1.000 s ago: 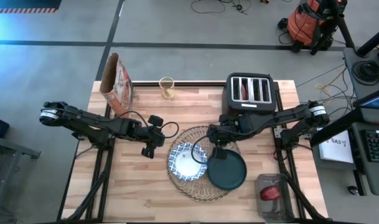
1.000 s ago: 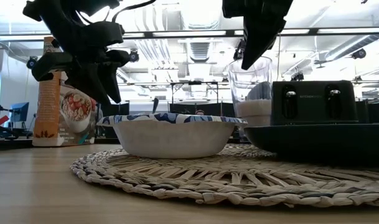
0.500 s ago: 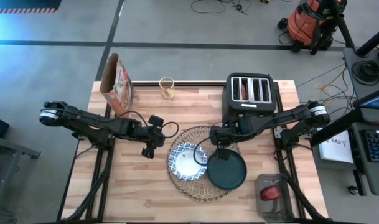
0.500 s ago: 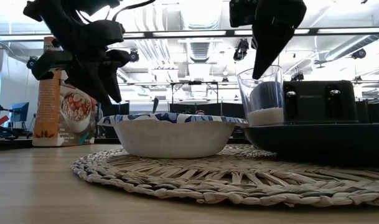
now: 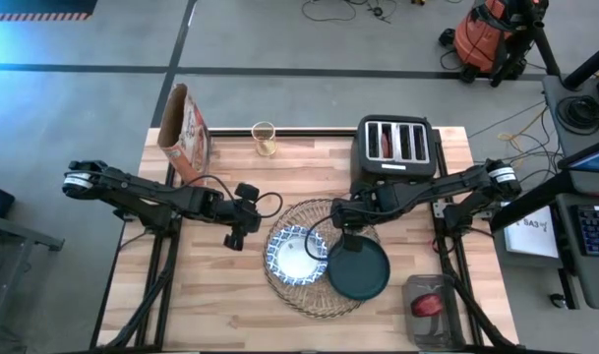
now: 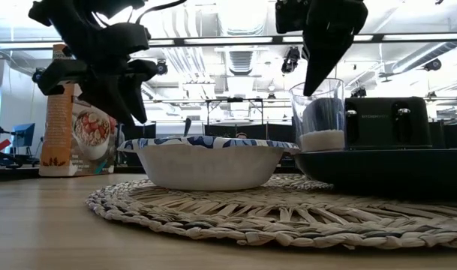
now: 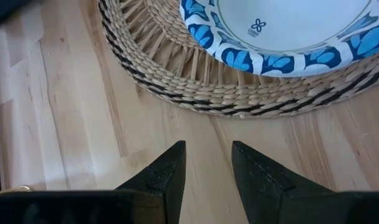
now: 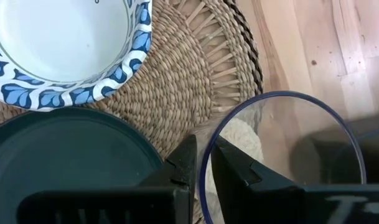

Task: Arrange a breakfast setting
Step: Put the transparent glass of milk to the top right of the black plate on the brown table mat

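One camera hangs overhead, looking straight down on the whole bench [image 5: 230, 285]. Another sits at bench-top height, very close to the woven placemat [image 6: 273, 214], facing the room. Both wrist cameras look down closely; all four share the patterned bowl [image 5: 297, 255].

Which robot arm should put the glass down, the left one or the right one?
The right one. The right gripper already pinches the rim of the clear glass beside the dark teal plate at the placemat's edge. The left gripper waits empty over bare table, away from the glass.
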